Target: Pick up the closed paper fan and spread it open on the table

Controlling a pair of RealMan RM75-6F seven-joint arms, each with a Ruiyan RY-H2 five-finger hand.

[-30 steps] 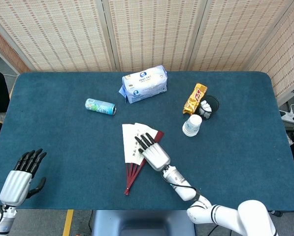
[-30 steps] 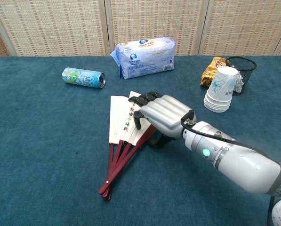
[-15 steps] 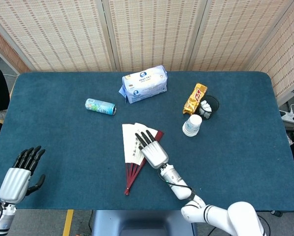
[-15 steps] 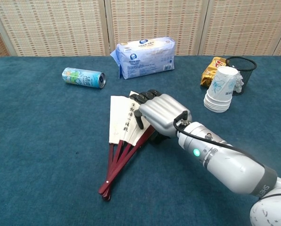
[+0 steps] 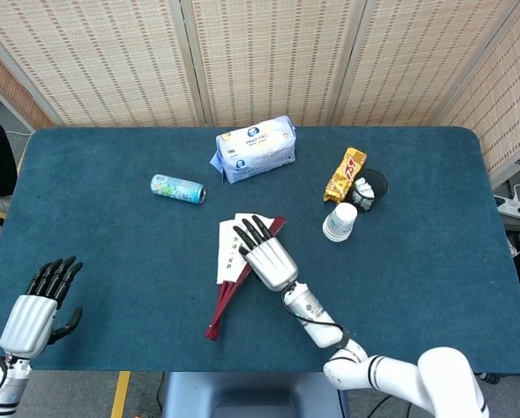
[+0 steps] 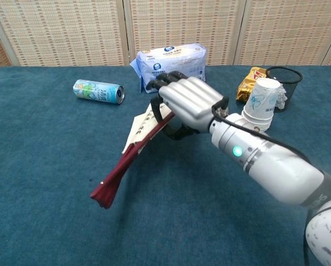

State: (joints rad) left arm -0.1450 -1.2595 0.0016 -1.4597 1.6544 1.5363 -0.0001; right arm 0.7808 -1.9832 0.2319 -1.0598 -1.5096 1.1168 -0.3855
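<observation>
The paper fan [image 6: 133, 157], its red ribs nearly gathered and only a little white paper showing, hangs tilted above the blue table [image 5: 434, 261] at frame center, gripped by the right hand [image 6: 188, 103] with fingers wrapped over its top. At lower left of the head view, the left hand [image 5: 35, 310] rests empty, fingers loosely extended.

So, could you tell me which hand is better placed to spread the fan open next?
The right hand: it already holds the paper fan, lifted off the table. The left hand sits open near the table's front left corner, well away from it.
</observation>
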